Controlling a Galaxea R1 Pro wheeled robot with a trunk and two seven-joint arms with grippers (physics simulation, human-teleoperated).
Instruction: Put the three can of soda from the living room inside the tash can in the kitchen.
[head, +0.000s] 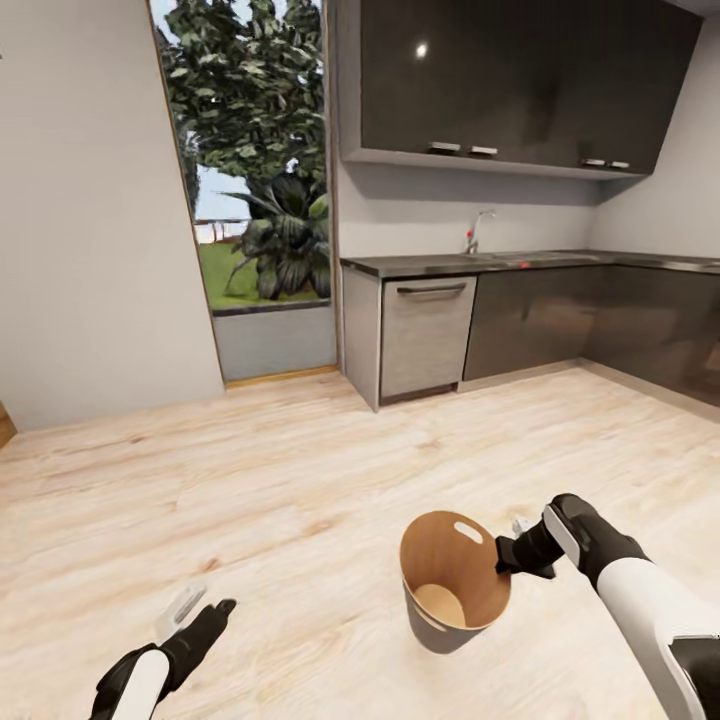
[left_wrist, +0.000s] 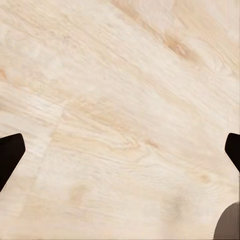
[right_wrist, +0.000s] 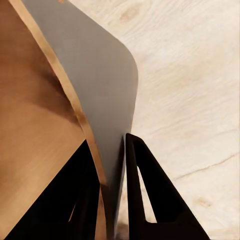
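The tash can (head: 445, 565), a small tapered bucket with a dark grey outside and a wood-brown inside, hangs tilted just above the kitchen's pale wood floor, its mouth turned toward me. An oval handle cut-out sits near its far rim, and the bottom I can see is bare. My right gripper (head: 508, 560) is shut on the bucket's right rim. In the right wrist view the gripper (right_wrist: 112, 165) has one finger inside and one outside the wall (right_wrist: 95, 85). My left gripper (head: 198, 607) hovers open and empty over the floor, its gripper (left_wrist: 120, 150) spread wide. The three soda cans are out of view.
Ahead stands a steel dishwasher (head: 425, 335) under a grey counter (head: 520, 262) with a faucet (head: 478, 228). Glossy black upper cabinets (head: 520, 80) hang above. A tall window (head: 255, 160) onto greenery is at the back left. Wood floor (head: 300, 470) stretches between me and the cabinets.
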